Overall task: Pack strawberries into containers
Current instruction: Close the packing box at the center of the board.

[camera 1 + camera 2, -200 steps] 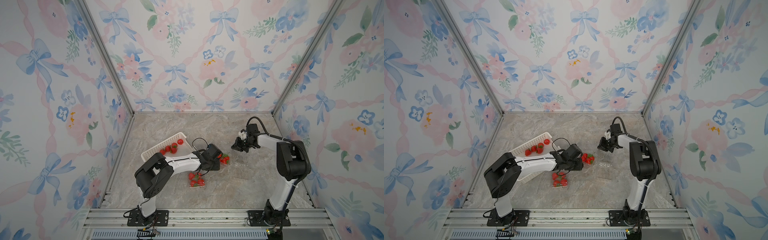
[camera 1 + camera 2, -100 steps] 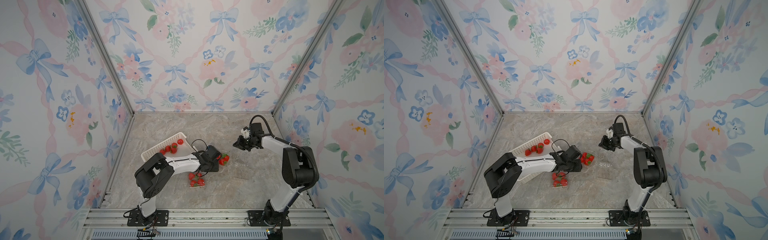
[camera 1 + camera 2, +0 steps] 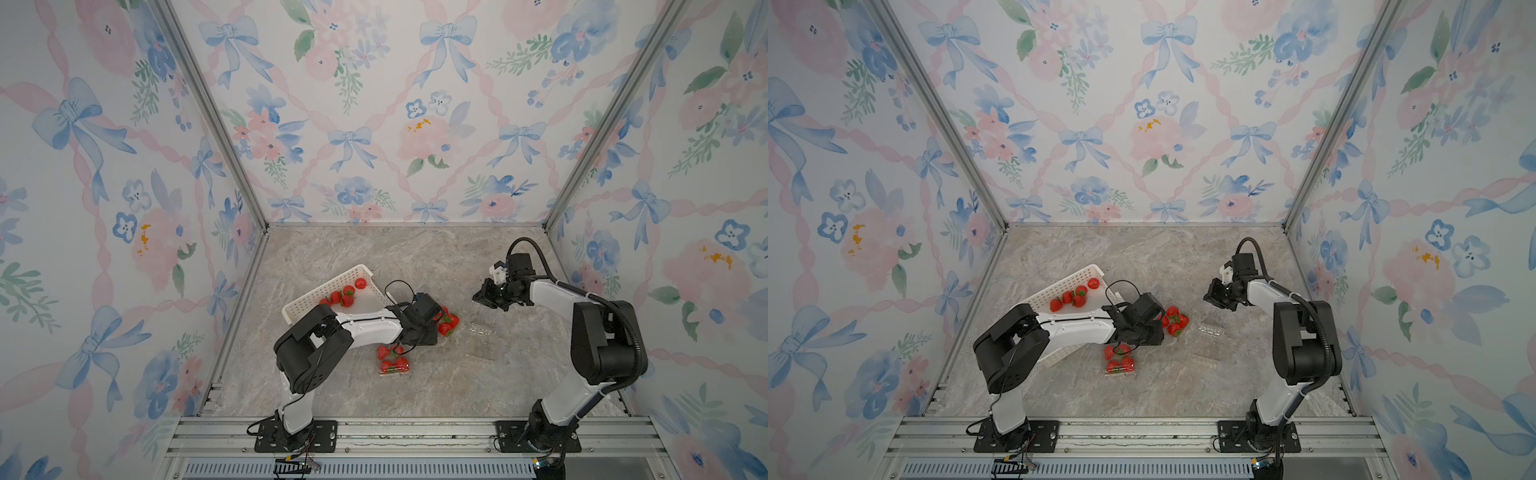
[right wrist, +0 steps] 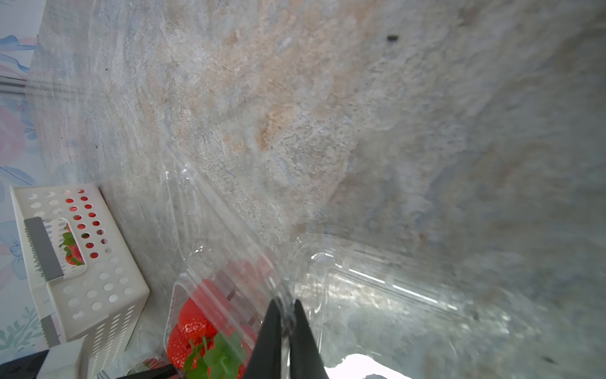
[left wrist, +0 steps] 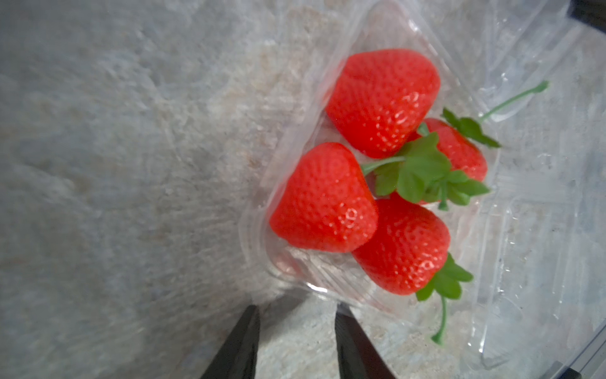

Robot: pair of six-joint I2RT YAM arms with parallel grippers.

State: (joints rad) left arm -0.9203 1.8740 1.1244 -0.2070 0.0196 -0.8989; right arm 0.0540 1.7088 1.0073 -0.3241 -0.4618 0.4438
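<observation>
Meanwhile, right gripper (image 3: 478, 297) clenched on clear lid (image 4: 213, 223), at 2 o'clock of punnet (image 5: 255, 210) | left gripper (image 5: 298, 341) parted, empty, just beside rim | four berries (image 5: 324, 200) sat inside | risk: lid could slip, or pull could drag unbraced punnet, spilling berries

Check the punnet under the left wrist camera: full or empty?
Full: in the left wrist view, four strawberries crowd the punnet, with little room left for another.
</observation>
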